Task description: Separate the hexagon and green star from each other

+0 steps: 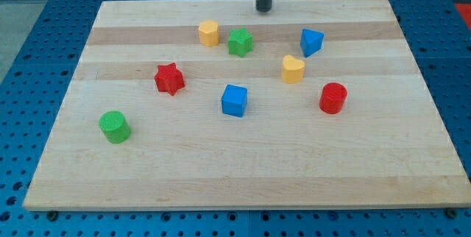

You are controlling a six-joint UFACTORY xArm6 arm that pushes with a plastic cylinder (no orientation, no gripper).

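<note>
Seen from the single camera, a pale wooden board (243, 178) lies on a blue perforated table. My tip (263, 9), a plain dark rod holding nothing, rests near the board's top edge, above and to the right of the green star (240, 43). The yellow hexagon (209, 33) sits just left of the star, close but apart. Further right are a blue triangular block (311, 42) and a yellow heart (293, 68). Lower down lie a red star (169, 79), blue cube (235, 100), red cylinder (333, 98) and green cylinder (115, 126).
</note>
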